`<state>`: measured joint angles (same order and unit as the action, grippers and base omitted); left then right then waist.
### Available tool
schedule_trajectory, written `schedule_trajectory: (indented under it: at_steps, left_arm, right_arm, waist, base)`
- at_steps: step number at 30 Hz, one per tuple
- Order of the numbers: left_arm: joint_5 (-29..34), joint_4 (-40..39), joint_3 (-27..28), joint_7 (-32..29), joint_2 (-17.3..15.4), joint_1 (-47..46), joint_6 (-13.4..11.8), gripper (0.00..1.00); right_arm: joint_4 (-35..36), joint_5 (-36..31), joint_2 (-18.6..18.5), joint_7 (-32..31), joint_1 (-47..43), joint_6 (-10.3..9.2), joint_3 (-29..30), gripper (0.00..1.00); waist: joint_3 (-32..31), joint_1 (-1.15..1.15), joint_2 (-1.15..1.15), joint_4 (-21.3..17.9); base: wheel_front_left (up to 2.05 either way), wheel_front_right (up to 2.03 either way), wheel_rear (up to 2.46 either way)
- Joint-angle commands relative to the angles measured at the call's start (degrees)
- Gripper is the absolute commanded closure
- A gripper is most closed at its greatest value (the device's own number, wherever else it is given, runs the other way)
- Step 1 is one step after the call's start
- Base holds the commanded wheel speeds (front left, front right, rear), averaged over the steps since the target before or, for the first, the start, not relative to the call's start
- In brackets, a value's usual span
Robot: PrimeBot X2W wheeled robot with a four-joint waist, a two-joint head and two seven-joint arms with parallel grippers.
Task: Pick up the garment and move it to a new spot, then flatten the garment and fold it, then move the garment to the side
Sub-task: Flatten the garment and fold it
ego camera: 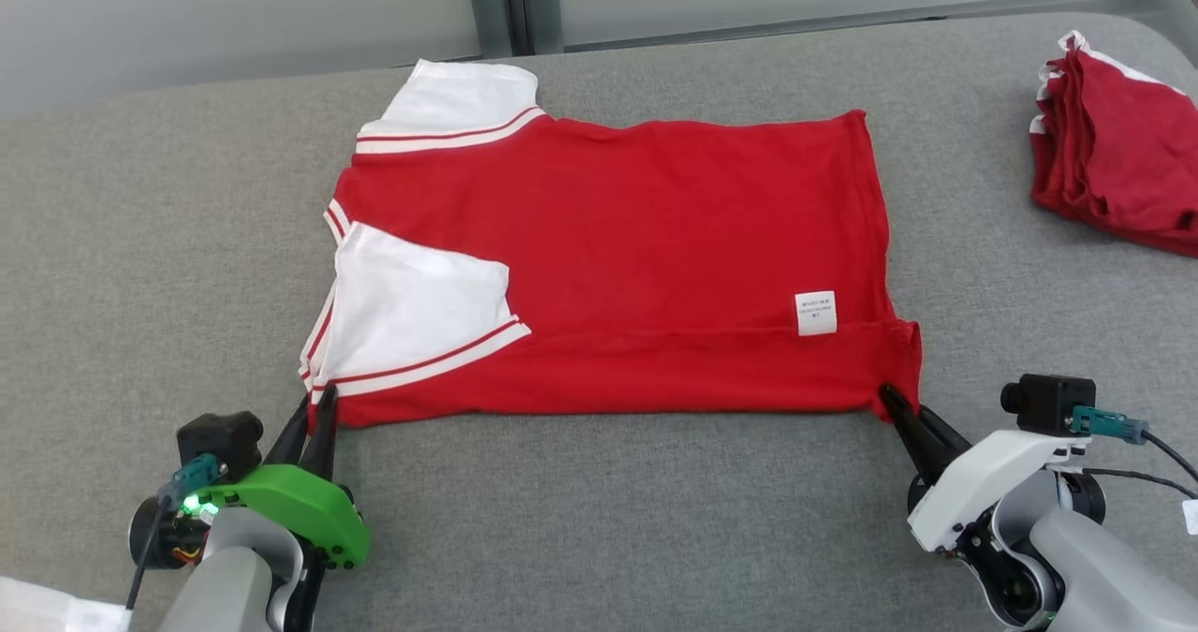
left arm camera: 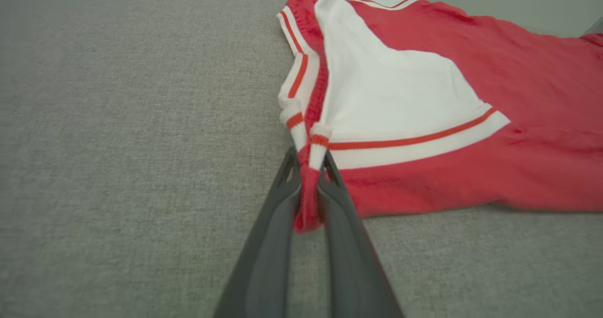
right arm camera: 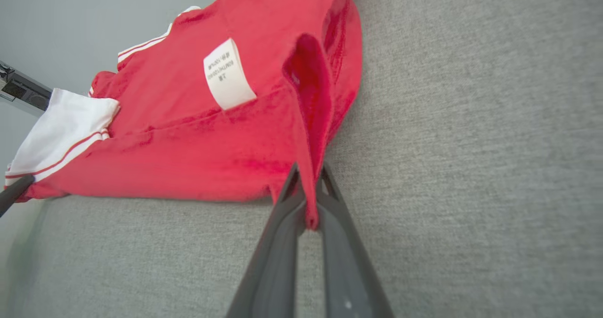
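T-shirt (ego camera: pixel 608 229), we judged, was soft and limp; our right gripper (ego camera: pixel 889 396) pinched its corner near the care label (ego camera: pixel 815 313), our left gripper (ego camera: pixel 316 405) the corner far from it.

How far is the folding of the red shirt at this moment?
Done: the red shirt lies flat on the grey fabric surface. In hand: the left gripper and the right gripper are shut on its near corners. Left: the rest of folding it and moving it aside.
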<state>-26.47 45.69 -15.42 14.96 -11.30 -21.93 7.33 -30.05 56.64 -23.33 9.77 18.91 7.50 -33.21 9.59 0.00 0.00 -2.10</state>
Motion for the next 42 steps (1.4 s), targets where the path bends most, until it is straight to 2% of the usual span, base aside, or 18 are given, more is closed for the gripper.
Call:
schedule_trajectory:
  at_steps: [1, 7, 14, 22, 23, 24, 25, 34, 42]
  left_arm:
    - [-0.83, -0.96, 0.57, 0.26, -0.56, 1.79, 0.11, 1.00]
    - [-1.28, -6.53, 3.27, 0.27, -1.40, 9.27, -0.35, 1.00]
    - [-2.07, -15.27, 5.76, 0.28, 0.64, 20.41, -2.62, 1.00]
    - [-1.73, -21.07, 4.29, -0.24, 2.87, 27.28, -4.38, 1.00]
    - [-1.41, -21.48, 4.00, -0.62, 2.82, 27.47, -4.64, 0.99]
    - [-1.38, -21.91, 3.98, -0.51, 2.91, 27.48, -4.93, 0.70]
    - [-1.53, -22.33, 4.05, -0.49, 3.03, 27.53, -5.05, 0.00]
    - [-0.10, -24.75, 4.45, -0.21, 2.50, 25.02, -6.39, 0.00]
    - [2.11, -29.28, 7.46, 0.24, 2.29, 21.61, -7.42, 0.00]
  right_arm:
    - [0.35, 0.41, -0.64, 0.41, -1.40, -0.04, 0.25, 1.00]
    - [3.30, 0.74, -3.01, 0.07, -5.91, -0.08, 1.14, 1.00]
    - [7.54, -0.08, -5.45, -2.30, -13.49, -0.09, 3.91, 1.00]
    - [12.38, -2.15, -3.84, -5.64, -21.41, -0.07, 9.13, 1.00]
    - [12.70, -2.69, -3.45, -6.20, -21.87, -0.07, 9.87, 0.92]
    - [12.91, -3.20, -3.08, -6.67, -22.14, -0.07, 10.47, 0.66]
    - [13.25, -3.20, -2.20, -7.02, -22.41, -0.07, 11.38, 0.00]
    - [16.39, -9.92, 2.15, -7.76, -21.26, -0.06, 17.29, 0.00]
    - [19.46, -17.88, 6.39, -2.83, -18.53, -0.06, 20.66, 0.00]
  waist:
    - [-1.92, 0.00, 0.00, 0.51]
    - [-4.62, 0.00, 0.00, 0.95]
    - [-6.27, 0.00, 0.00, 1.65]
    - [-7.28, 0.00, 0.00, 2.64]
    - [-7.42, 0.00, 0.00, 2.63]
    - [-7.56, 0.00, 0.00, 2.62]
    - [-7.78, 0.00, 0.00, 2.58]
    - [-9.50, 0.00, 0.00, 1.34]
    - [-10.07, 0.00, 0.00, 0.61]
  base:
    - [0.00, 0.00, 0.00]
    - [0.00, 0.00, 0.00]
    - [0.00, 0.00, 0.00]
    - [0.00, 0.00, 0.00]
    - [0.00, 0.00, 0.00]
    - [0.00, 0.00, 0.00]
    - [0.00, 0.00, 0.00]
    - [0.00, 0.00, 0.00]
    - [0.00, 0.00, 0.00]
